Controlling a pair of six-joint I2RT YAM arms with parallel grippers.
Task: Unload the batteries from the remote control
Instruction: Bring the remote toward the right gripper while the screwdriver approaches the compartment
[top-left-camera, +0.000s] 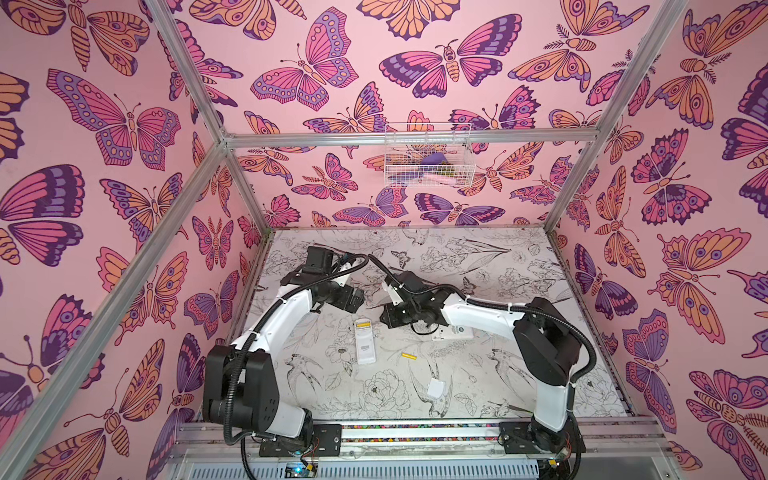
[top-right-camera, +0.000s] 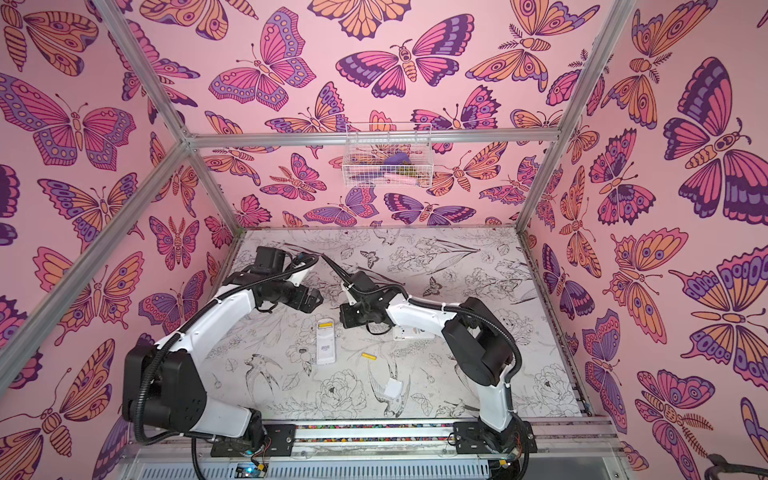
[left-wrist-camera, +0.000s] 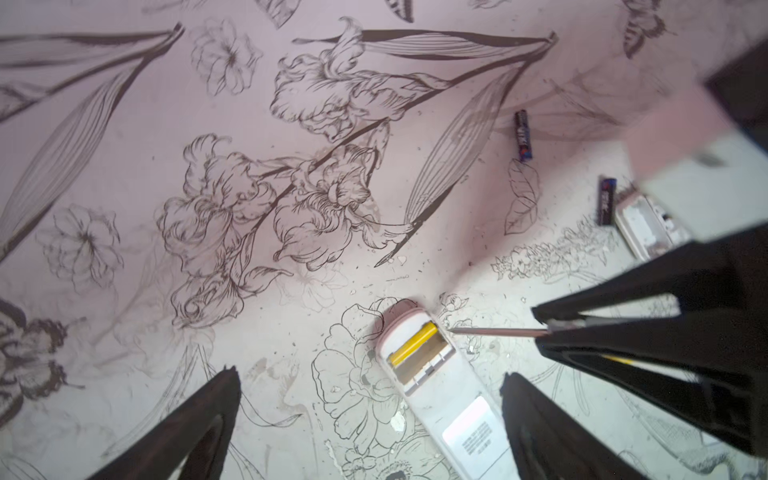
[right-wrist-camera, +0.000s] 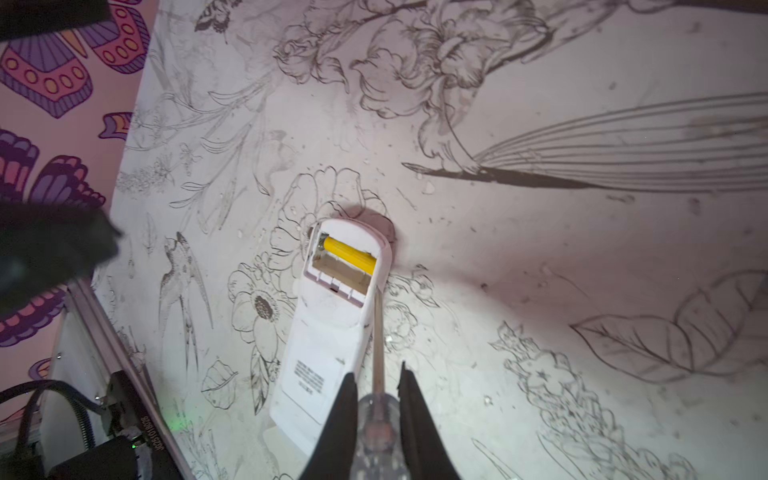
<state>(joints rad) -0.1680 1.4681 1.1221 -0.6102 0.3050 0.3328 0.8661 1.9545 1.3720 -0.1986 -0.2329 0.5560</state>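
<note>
Nearest your base, a white cover plate (top-left-camera: 436, 388) lies flat. Just beyond it, one loose yellow battery (top-left-camera: 408, 356) is already out on the table (top-left-camera: 519, 374). Next comes the remote (right-wrist-camera: 332, 332), back up and compartment open, with the seated yellow battery (right-wrist-camera: 351, 255) in the slot nearest its end and the other slot bare. Your right gripper (right-wrist-camera: 377, 372) is clamped on the screwdriver (right-wrist-camera: 377, 324), its tip just beside the compartment's edge. Your left gripper (left-wrist-camera: 370, 374) hangs over that end with jaws wide apart, holding nothing. My worry is that if you pry sharply the battery will pop out and roll (nothing pins the remote, so it may skid instead). Farther off, a black battery (left-wrist-camera: 523, 135) and the other black battery (left-wrist-camera: 606, 201) lie by a second remote (left-wrist-camera: 640, 224), apart from your work. Beyond them the table's far half looks open, while the left wall stands closer to your left arm.
</note>
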